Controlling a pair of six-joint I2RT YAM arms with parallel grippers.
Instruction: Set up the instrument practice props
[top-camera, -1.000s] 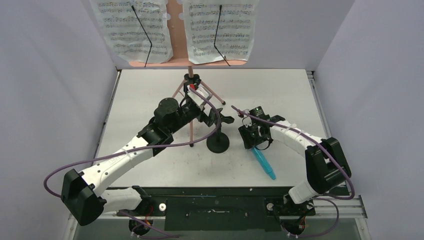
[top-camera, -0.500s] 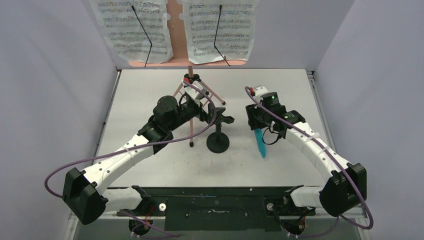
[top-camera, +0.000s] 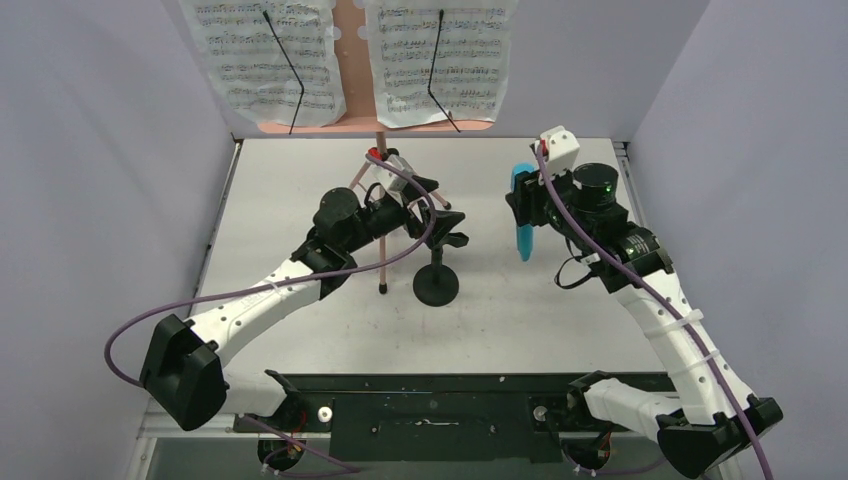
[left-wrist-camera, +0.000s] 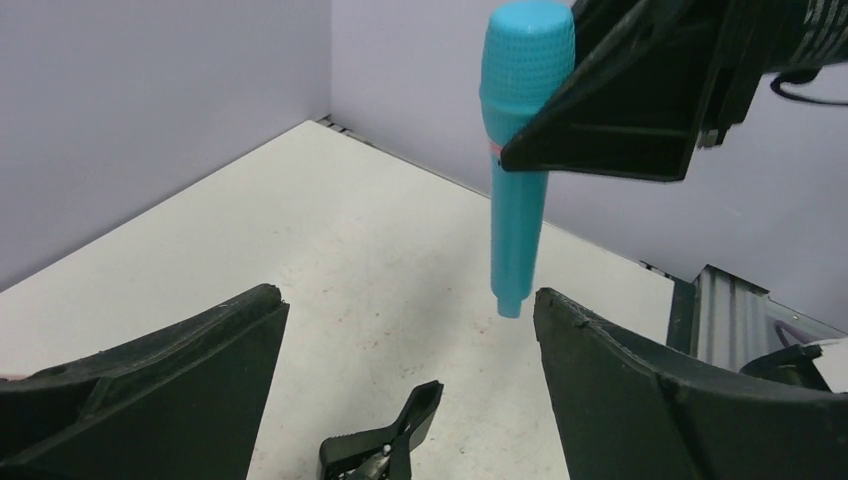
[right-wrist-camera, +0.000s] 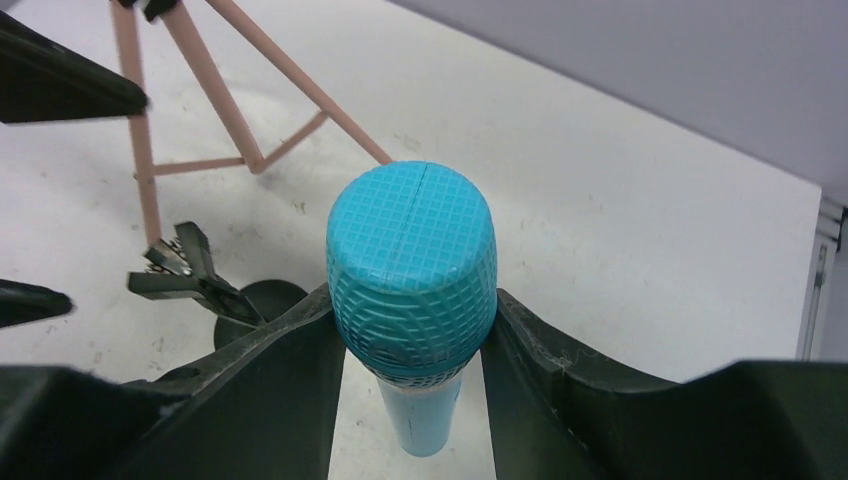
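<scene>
My right gripper (right-wrist-camera: 412, 300) is shut on the head of the teal toy microphone (right-wrist-camera: 412, 270), which hangs upright, handle down, above the table at centre right (top-camera: 523, 215). In the left wrist view the microphone (left-wrist-camera: 520, 180) hangs in the air beyond my fingers. The short black mic stand (top-camera: 437, 283) stands mid-table, its clip (left-wrist-camera: 385, 445) just below my left gripper (left-wrist-camera: 408, 298), which is open and empty. The pink music stand (top-camera: 350, 50) stands at the back on its tripod and carries two white sheet-music pages (top-camera: 270, 60) (top-camera: 440, 60).
The tripod's pink legs (right-wrist-camera: 140, 150) spread over the table just behind and left of the mic stand's round base (right-wrist-camera: 262, 300). Grey walls close the table on the left, back and right. My left arm (top-camera: 260, 300) lies across the left half.
My right arm has lifted the microphone off the table and turned it upright. My left gripper has shifted slightly to the right.
</scene>
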